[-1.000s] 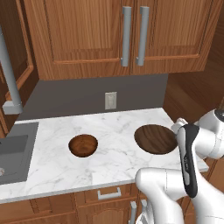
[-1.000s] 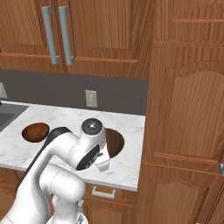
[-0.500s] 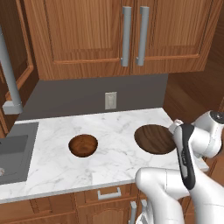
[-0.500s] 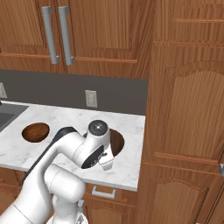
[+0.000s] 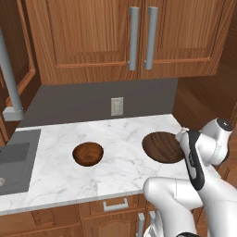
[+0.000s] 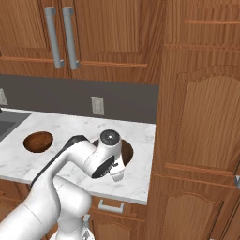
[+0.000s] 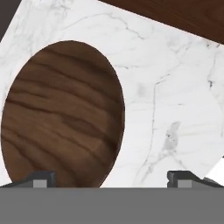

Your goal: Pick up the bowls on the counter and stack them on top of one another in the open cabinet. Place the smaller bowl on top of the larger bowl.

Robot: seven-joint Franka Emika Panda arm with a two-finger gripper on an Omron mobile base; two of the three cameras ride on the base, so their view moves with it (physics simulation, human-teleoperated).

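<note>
The larger bowl [image 5: 162, 147], wide, shallow and dark brown with streaky grain, sits on the counter [image 5: 120, 159] near its right end, and in the hand view we see it [image 7: 61, 113] filling the left half of the frame against the white marble [image 7: 175, 96]. We find the smaller bowl [image 5: 88, 153], reddish-brown and glossy inside, well apart from it toward the sink [image 5: 14, 162], also resting on the marble; from the right base view it [image 6: 38, 141] lies near the counter's left part. Our gripper [image 7: 111, 178] hangs over the larger bowl's right rim, its two dark fingertips [image 7: 41, 178] spread wide with nothing between them, one above the bowl and the other above bare marble. From the right base view the arm's wrist [image 6: 107, 159] covers most of the larger bowl [image 6: 126, 151]. Above the counter we see closed wooden wall cabinet doors [image 5: 92, 37] with grey bar handles [image 5: 134, 37].
</note>
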